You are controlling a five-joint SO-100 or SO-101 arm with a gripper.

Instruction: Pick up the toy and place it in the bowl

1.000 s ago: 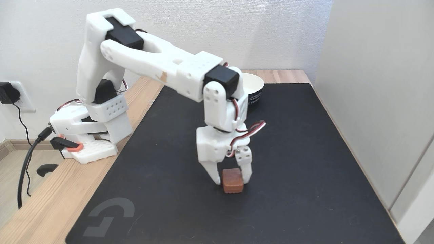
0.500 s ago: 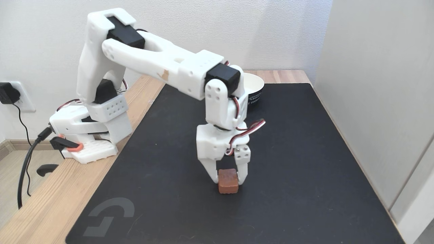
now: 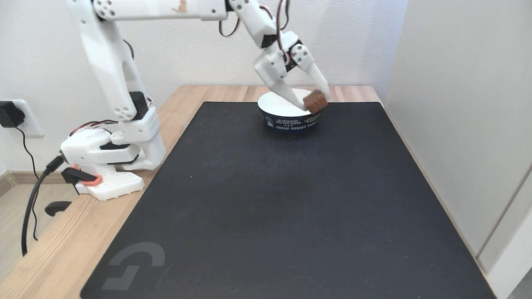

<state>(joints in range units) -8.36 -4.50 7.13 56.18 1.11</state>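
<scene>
Reddish-brown toy (image 3: 314, 101) is clamped between the fingertips of the gripper (image 3: 314, 102), raised off the black mat (image 3: 282, 199) and hanging over the right rim of the bowl (image 3: 289, 120) in the fixed view. Pickup complete; release into the bowl is not yet done.

Open mat (image 3: 291, 207) before bowl (image 3: 286, 122)

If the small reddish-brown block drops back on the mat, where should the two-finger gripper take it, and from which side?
Judging from the current hold: the gripper has the small reddish-brown rectangular block pinched across two opposite flat side faces, at the rim of the navy paper bowl. Those parallel sides probably suit it best. Come from above, fingers straddling the block, since its bumpy top offers no flat purchase.
</scene>
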